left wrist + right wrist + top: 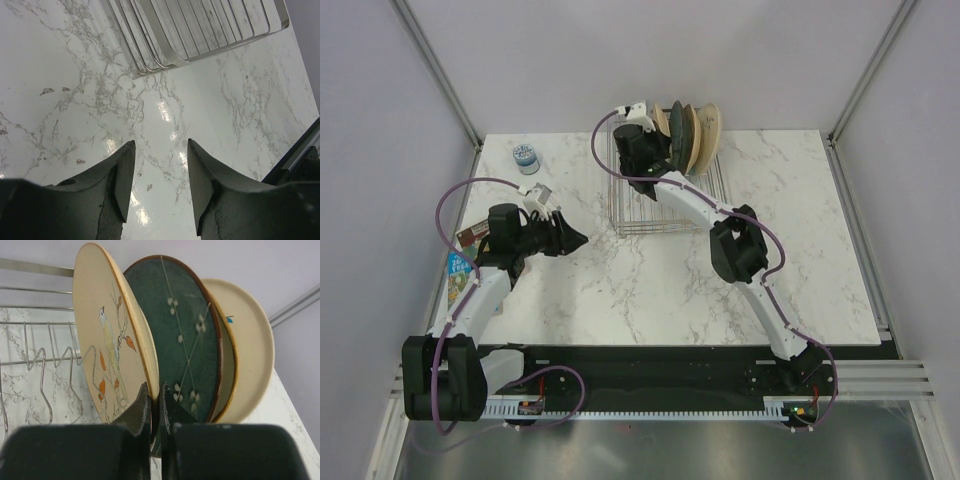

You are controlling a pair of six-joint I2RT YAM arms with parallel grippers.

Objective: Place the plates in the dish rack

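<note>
Bright even light w/ glare on marble table (pixel 165 111), sharp.

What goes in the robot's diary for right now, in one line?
right tool: shut on bird plate rim | bird plate, green plate: upright in dish rack | left tool: open, empty, above table

- Left arm (pixel 470 305): lower left of the top view, forearm angled up and right.
- Left gripper (pixel 160 145): pointing right, jaws parted about halfway.
- Right arm (pixel 695 205): rises from lower right, elbow bent at centre right, reaching to upper centre.
- Right gripper (pixel 155 392): jaws pressed together.
</note>
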